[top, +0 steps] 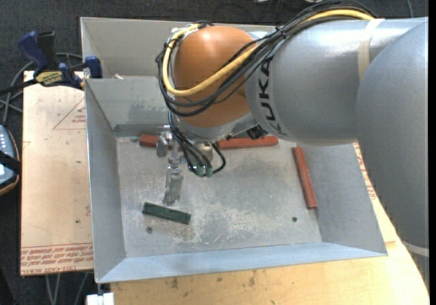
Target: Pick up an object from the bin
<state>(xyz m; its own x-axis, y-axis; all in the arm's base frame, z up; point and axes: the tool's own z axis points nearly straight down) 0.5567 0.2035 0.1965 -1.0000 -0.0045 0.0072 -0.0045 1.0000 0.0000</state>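
At the back of the grey bin [102,161], along the foot of the rear wall, a red rod [248,141] lies partly hidden. The orange wrist cover [211,75] and its cables [204,89] hide its middle. The short red end [148,140] showing to the left of the wrist may belong to the same rod or to a second piece. The join cannot be seen.

The gripper [172,198] appears as a single thin metal form hanging below the wrist, so it cannot be told whether it is apart or together. Nothing is seen clamped in it.

A dark green flat bar [166,213] lies on the floor toward the front left, just beside the gripper's tip and on its near side. Whether the two touch is unclear. A second red rod [304,176] lies well apart at the right of the floor, running front to back.

The grey arm [340,79] enters from the right and crosses over the bin's back right corner. The wrist is turned downward, so the gripper stands nearly upright over the left half of the floor.
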